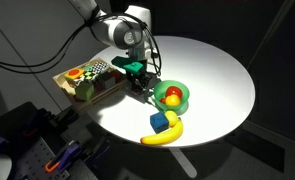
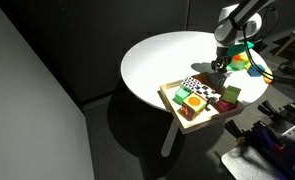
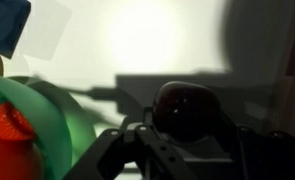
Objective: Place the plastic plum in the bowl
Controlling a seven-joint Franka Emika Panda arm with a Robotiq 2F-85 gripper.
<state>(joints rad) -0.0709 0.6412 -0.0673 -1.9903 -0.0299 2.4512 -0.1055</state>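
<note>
My gripper (image 3: 187, 140) is shut on the plastic plum (image 3: 187, 105), a dark maroon round fruit that sits between the fingers in the wrist view. The bright green bowl (image 3: 65, 125) lies just to the left of it there, with a red-orange fruit (image 3: 7, 145) inside. In both exterior views the gripper (image 1: 139, 80) (image 2: 219, 68) hangs low over the white table, between the wooden tray and the bowl (image 1: 184, 103) (image 2: 243, 62). The plum is too small and dark to make out in the exterior views.
A wooden tray of toys (image 1: 69, 88) (image 2: 179, 112) stands at the table's edge beside the gripper. A blue cube (image 1: 160, 121) and a yellow banana (image 1: 167, 136) lie in front of the bowl. The round white table (image 1: 222, 70) stretches beyond the bowl.
</note>
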